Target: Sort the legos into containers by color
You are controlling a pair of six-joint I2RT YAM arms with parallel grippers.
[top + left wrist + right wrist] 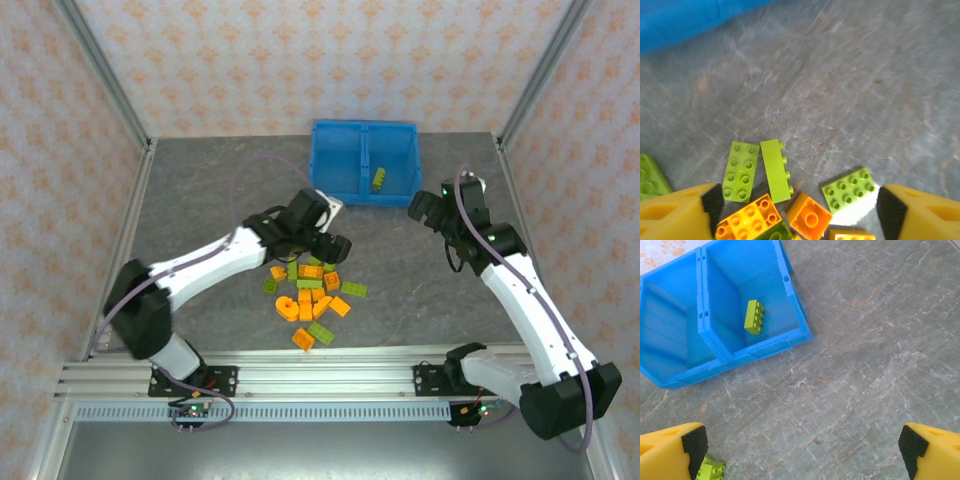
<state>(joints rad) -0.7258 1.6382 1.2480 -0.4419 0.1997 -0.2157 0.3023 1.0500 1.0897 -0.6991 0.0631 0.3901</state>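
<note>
The legos (310, 295), orange and olive-green, lie in a loose pile on the grey table in front of the arms. My left gripper (322, 245) hangs open over the pile's far edge. In the left wrist view its fingers (690, 210) straddle an orange square brick (809, 216), with green oblong bricks (741, 171) just beyond. The containers are the two compartments of a blue bin (364, 128); one green brick (381, 180) lies in the right one. My right gripper (802, 455) is open above bare table near the bin (705, 315), and that green brick (754, 316) shows ahead of it.
Patterned walls and metal frame posts enclose the table on three sides. The white plate by the bin's near left corner is part of my left wrist. A lone green lego (710, 471) peeks beside the right gripper's left finger.
</note>
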